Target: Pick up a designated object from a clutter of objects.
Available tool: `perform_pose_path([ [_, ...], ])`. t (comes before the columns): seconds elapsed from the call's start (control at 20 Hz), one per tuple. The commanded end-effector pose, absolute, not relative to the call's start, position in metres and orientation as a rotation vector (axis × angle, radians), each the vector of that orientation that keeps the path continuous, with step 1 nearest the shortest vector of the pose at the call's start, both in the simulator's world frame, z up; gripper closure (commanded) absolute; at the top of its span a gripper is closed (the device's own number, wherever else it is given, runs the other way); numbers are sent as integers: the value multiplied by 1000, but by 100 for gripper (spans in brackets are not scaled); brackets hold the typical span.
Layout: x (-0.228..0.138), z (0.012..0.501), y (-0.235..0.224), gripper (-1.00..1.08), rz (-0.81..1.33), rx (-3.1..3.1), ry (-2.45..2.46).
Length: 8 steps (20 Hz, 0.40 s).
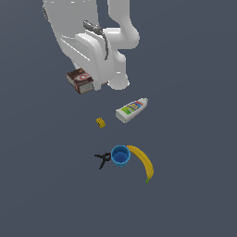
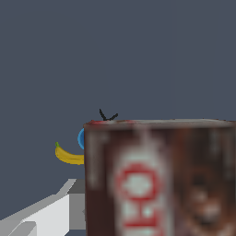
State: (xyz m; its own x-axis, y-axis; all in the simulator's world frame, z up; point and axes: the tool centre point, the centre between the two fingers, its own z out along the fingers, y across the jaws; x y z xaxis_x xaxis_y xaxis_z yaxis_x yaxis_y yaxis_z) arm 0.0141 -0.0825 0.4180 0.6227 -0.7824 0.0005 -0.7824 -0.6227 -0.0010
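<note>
A white robot arm (image 1: 99,44) reaches down over a dark grey-blue bench (image 1: 194,139), its wrist housing covering one end of a small flat dark brown box with a red and white label (image 1: 80,81). The box sits tilted at the arm's tip, toward the exterior view's left of the white housing; whether it rests on the bench or hangs clear of it cannot be told. The pincer itself is hidden behind the arm in the exterior view, and the wrist view shows only one pale finger (image 2: 44,214) just beside the box, so whether the pincer is spread or pinching the box cannot be told.

In the wrist view the brown box (image 2: 161,179) fills much of the picture, blurred, with its red-ringed label facing the camera.

The other items lie apart from the box on the bench. A white bottle with a colourful label (image 1: 131,110) lies on its side nearest the arm. A tiny yellow block (image 1: 101,122) sits near it, toward the exterior view's left. Farther off, a blue plastic cup (image 1: 120,155) stands upright between a black scissors-like clamp (image 1: 103,159) and a curved yellow banana (image 1: 143,162), both just beside or touching it.
</note>
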Motion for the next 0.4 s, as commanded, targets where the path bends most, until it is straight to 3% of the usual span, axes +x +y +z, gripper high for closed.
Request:
perform_pose_path([
  [0.0,16,426,-86,108,0,-2830,1363],
  [0.35,18,435,-90,108,0,-2830,1363],
])
